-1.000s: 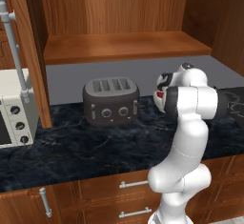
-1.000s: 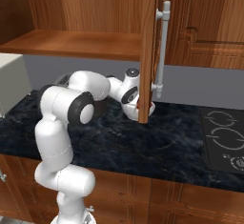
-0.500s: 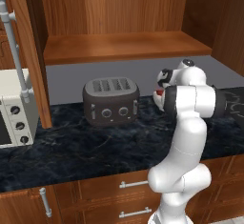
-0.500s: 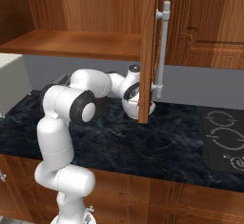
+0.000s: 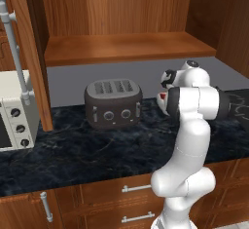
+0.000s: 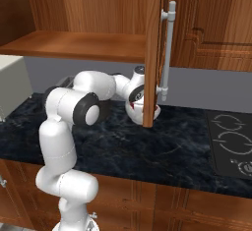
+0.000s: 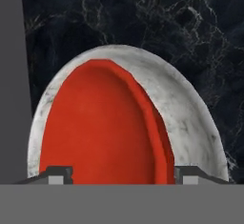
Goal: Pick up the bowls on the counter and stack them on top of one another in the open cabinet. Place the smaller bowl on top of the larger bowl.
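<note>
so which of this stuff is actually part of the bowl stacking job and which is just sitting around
Part of the job:
- red bowl, nested inside the speckled bowl
- counter they sit on
- open cabinet with its shelf
- gripper, fingers either side of the red bowl

Just lying about:
- toaster
- microwave
- cooktop
- drawers
</note>
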### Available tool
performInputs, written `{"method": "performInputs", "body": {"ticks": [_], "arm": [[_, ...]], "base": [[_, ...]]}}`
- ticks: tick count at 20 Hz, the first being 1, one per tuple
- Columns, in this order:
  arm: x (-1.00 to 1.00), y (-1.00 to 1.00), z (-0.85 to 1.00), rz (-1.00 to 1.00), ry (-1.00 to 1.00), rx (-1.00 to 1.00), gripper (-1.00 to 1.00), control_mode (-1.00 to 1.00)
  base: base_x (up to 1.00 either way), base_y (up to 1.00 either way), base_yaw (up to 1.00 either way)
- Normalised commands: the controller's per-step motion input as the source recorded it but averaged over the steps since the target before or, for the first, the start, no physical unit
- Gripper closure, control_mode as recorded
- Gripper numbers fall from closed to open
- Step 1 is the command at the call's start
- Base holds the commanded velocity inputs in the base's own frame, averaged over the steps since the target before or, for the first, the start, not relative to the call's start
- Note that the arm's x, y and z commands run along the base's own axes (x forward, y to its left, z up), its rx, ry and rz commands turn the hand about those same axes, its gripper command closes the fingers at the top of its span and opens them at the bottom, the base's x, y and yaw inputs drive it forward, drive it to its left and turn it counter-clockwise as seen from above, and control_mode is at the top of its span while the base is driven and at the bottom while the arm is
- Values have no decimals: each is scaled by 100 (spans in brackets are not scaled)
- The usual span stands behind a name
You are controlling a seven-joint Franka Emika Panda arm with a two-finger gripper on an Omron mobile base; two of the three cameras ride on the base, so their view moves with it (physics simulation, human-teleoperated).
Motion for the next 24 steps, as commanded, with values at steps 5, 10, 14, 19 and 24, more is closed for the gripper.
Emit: {"method": "performInputs", "body": {"ticks": [5, 10, 14, 19, 24], "arm": [[0, 0, -10, 2, 1, 0, -100, -100], [-1, 0, -4, 3, 3, 0, -100, -100], [-20, 6, 0, 6, 1, 0, -100, -100], [-38, 13, 4, 6, 0, 0, -100, -100], [-44, 14, 8, 4, 0, 0, -100, -100]], "base": [[0, 0, 0], [0, 0, 0], [0, 0, 0], [0, 0, 0], [0, 0, 0]]}}
